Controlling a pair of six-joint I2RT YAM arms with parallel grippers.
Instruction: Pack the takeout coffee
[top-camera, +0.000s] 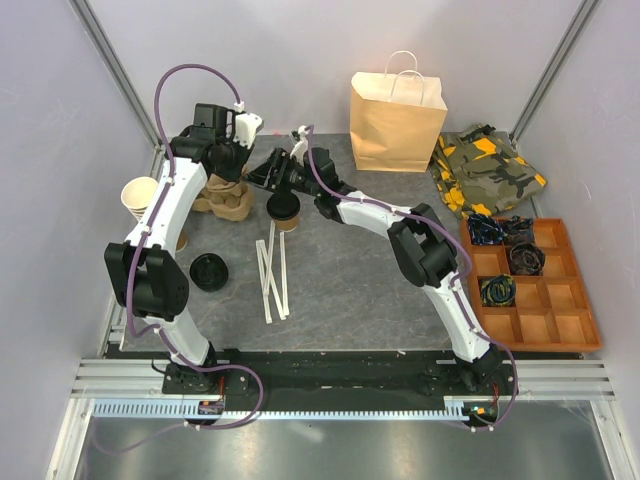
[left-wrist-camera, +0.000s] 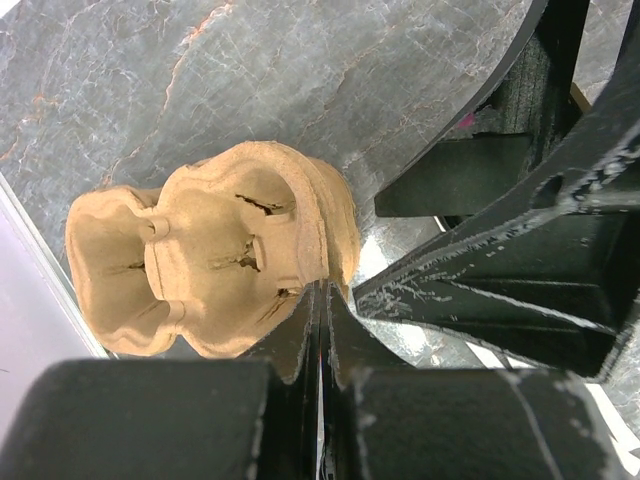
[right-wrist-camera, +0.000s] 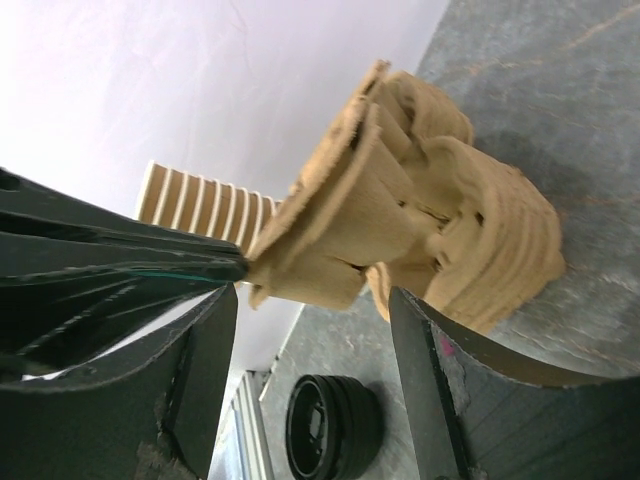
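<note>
While left gripper pinches edge of top cup carrier, right gripper hangs open beside it. Upright coffee cup in surface's far half, left of middle, beside carrier stack. Probably light, thin-walled, crushable; lid slippery: take gently round paper wall, below lid.

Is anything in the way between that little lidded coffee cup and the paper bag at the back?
Nothing lies on the table between the takeout coffee and the paper bag. Only the right arm reaches across above that stretch, its open right gripper beside the cup.
</note>
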